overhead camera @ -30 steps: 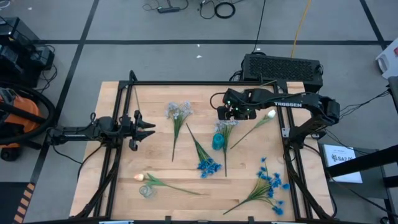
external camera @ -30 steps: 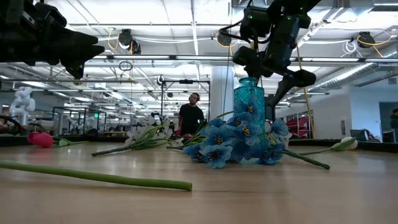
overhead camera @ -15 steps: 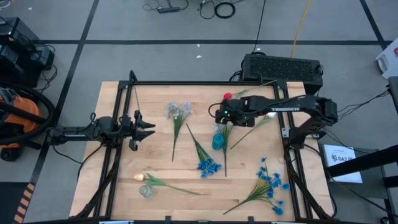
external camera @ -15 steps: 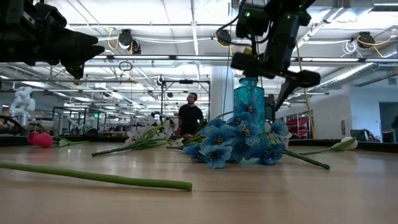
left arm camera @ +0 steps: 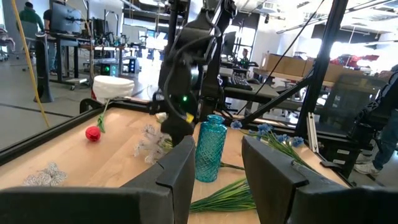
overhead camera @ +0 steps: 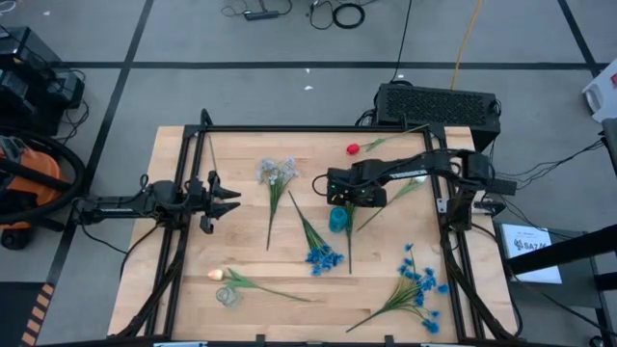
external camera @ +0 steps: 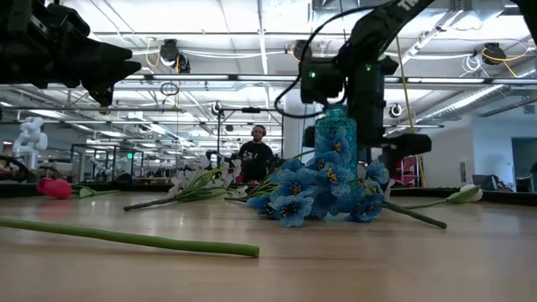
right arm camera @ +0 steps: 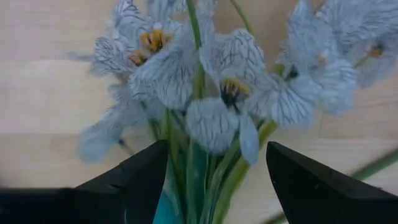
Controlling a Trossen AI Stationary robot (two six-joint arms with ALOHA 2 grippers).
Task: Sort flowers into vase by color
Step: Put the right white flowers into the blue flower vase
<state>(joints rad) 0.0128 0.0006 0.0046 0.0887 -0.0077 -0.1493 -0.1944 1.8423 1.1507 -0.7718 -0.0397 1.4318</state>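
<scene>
Right wrist view is staring straight down on a pale grey-blue spray point(right arm camera: 211, 81) just beside the teal vase point(overhead camera: 337, 220), so the right gripper point(overhead camera: 348, 194) is hovering over it with jaws spread wide, nothing pinched, probably lining up a grab. That spray's stem is running from the heads toward the table's near edge, past the vase. Farther off, the left gripper point(overhead camera: 229, 200) is idling at the left side, fingers partly apart, empty. Red tulip point(overhead camera: 354, 148) is lying by the far edge.
</scene>
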